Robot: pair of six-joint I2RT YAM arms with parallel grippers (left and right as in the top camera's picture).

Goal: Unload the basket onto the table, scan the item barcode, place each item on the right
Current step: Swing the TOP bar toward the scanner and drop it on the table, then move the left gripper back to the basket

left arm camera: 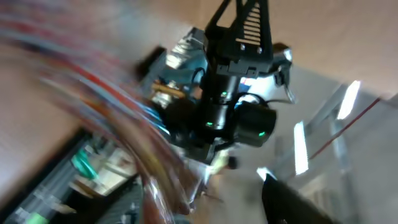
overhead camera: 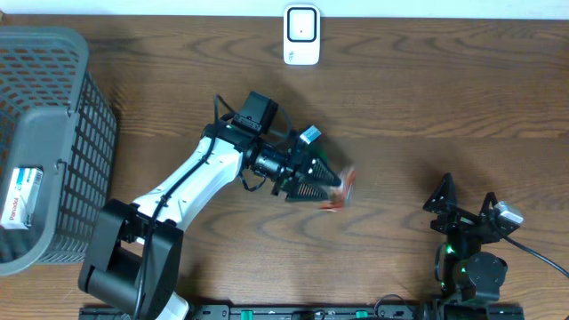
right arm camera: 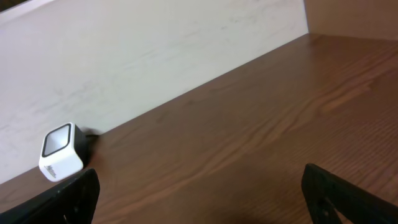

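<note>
The orange packet (overhead camera: pixel 343 188) is near the middle of the tabletop (overhead camera: pixel 427 107), at the tips of the left gripper (overhead camera: pixel 327 188). I cannot tell if the fingers clamp it, because the wrist view is blurred. The right gripper (overhead camera: pixel 466 200) stands wide apart and empty by the front edge, probably to leave the way free to the scanner (overhead camera: pixel 301 36) at the back edge.

The left arm (overhead camera: pixel 191 178) stretches out, left pincer (overhead camera: pixel 329 188) too blurred to read; right arm (overhead camera: pixel 471 267) sits folded, right pincer (overhead camera: pixel 467 203) gaping wide.
</note>
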